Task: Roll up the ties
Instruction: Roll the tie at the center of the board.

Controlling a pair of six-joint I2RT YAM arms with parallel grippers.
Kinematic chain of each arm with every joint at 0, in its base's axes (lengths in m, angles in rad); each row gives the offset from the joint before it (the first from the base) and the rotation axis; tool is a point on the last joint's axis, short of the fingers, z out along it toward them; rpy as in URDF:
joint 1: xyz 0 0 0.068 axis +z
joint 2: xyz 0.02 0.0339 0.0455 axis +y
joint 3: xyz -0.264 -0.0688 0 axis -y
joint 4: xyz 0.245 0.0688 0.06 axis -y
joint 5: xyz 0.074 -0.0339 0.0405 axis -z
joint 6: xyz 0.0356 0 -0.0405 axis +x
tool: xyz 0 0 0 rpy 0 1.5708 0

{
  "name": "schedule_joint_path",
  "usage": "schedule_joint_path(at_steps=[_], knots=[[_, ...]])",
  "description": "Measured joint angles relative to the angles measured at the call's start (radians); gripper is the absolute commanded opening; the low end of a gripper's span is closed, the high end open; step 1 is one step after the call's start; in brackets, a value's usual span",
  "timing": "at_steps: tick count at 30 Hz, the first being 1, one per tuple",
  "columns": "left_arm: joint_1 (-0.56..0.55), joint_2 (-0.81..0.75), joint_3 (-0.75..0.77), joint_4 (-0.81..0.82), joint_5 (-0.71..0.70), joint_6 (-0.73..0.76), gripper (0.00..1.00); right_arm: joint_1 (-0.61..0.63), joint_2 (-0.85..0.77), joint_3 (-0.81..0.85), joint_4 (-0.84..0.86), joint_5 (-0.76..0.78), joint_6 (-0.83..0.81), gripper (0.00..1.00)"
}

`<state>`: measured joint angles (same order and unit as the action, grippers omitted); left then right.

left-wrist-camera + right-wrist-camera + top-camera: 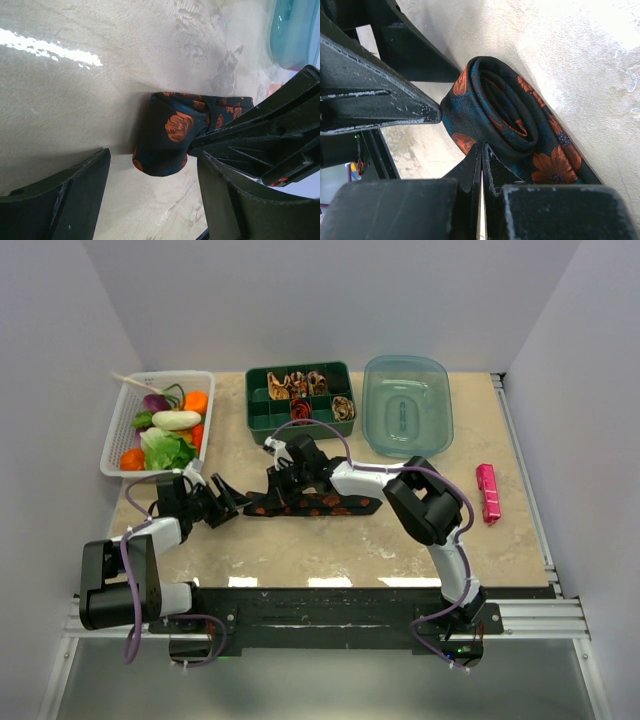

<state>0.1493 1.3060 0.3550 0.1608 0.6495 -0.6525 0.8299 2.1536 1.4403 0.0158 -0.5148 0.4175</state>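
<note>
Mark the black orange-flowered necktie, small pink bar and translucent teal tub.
Black orange-flowered fabric necktie (325,506): top view, flat middle.
Small pink bar (487,492): top view, middle.
Translucent teal plastic tub (441,420): top view, right wall.

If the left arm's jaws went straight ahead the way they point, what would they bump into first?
Most likely the rolled end of the dark, orange-flowered tie. It lies directly ahead of the left gripper, in line with its open jaws, though the depth is hard to judge.

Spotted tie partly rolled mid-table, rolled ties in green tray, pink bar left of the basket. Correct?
No. Top view: the pink bar lies on the right, beyond the clear tub, not left of the basket. The rest holds: tie partly rolled mid-table, rolled ties in the green tray.
</note>
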Motion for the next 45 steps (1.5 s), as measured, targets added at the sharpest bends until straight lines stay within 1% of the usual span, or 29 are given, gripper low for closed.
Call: schedule_joint_path(at_steps=[9,19,29,35,39,45], knots=[[0.000,0.025,0.001,0.049,-0.003,0.006,0.74,-0.006,0.000,0.006,0.006,-0.004,0.003,0.00],[0.000,0.049,0.002,0.088,-0.002,0.008,0.73,-0.016,-0.001,0.054,0.001,0.000,0.004,0.00],[0.000,0.128,0.014,0.195,0.027,-0.007,0.72,-0.021,0.004,0.064,-0.022,0.041,-0.004,0.00],[-0.030,0.167,0.043,0.205,0.030,-0.008,0.66,-0.021,0.016,0.072,-0.039,0.056,-0.019,0.00],[-0.065,0.198,0.061,0.215,0.026,0.004,0.60,-0.024,0.021,0.072,-0.048,0.061,-0.027,0.00],[-0.080,0.239,0.073,0.254,0.026,0.013,0.56,-0.024,0.021,0.069,-0.048,0.076,-0.034,0.00]])
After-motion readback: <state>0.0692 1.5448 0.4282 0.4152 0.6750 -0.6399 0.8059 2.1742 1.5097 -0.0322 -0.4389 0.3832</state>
